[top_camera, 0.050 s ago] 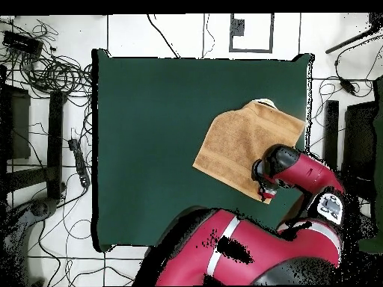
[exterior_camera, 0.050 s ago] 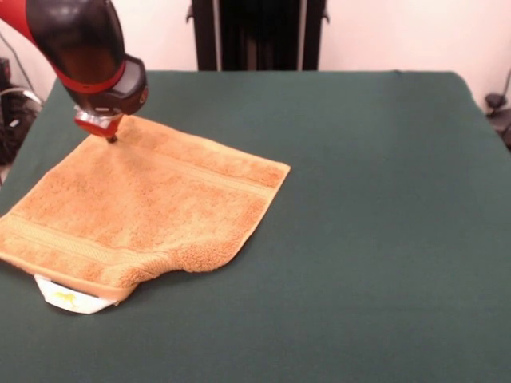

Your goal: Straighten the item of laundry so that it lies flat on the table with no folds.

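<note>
The item of laundry (exterior_camera, 0.050 s ago: 152, 207), an orange-tan towel, lies on the left part of the green table (exterior_camera, 0.050 s ago: 367, 207) with stripe bands along two opposite ends. Its near edge curls under, and a white tag (exterior_camera, 0.050 s ago: 68, 297) pokes out below the near left corner. My gripper (exterior_camera, 0.050 s ago: 111, 137) comes down on the towel's far corner, its tips closed to one narrow point in the cloth, and faint creases run from there. From overhead the towel (top_camera, 0.050 s ago: 239, 142) sits near the table's (top_camera, 0.050 s ago: 149, 134) right edge, and the arm's head hides the gripper (top_camera, 0.050 s ago: 265, 193) tips.
The towel's left corner reaches the table's left edge in the front view. A black stand (exterior_camera, 0.050 s ago: 259, 36) rises behind the far edge. Cables (top_camera, 0.050 s ago: 52, 71) and gear lie on the floor around the table.
</note>
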Robot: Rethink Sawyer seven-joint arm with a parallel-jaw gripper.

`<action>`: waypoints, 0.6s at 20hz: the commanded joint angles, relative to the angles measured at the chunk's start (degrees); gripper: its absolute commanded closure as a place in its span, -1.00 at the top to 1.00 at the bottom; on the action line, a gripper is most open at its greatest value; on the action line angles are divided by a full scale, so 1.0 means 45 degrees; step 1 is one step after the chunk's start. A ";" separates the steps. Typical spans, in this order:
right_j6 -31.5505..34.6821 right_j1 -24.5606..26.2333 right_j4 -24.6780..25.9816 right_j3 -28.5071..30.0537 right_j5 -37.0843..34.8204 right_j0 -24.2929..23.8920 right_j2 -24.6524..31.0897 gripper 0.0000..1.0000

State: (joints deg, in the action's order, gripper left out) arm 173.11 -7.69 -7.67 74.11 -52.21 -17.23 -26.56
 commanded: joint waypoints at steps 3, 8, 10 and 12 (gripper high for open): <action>0.0493 0.3068 -0.0390 -0.1606 0.4654 0.0460 0.2938 1.00; 0.0931 0.2461 -0.0356 -0.1903 0.5050 0.0860 0.2649 1.00; 0.0614 0.1962 -0.0248 -0.1915 0.5135 0.0813 0.2755 1.00; 0.0332 0.1474 -0.0061 -0.2076 0.4854 0.0806 0.2758 1.00</action>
State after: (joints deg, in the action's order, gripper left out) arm 173.11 -7.67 -5.22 73.34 -51.90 -16.32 -26.63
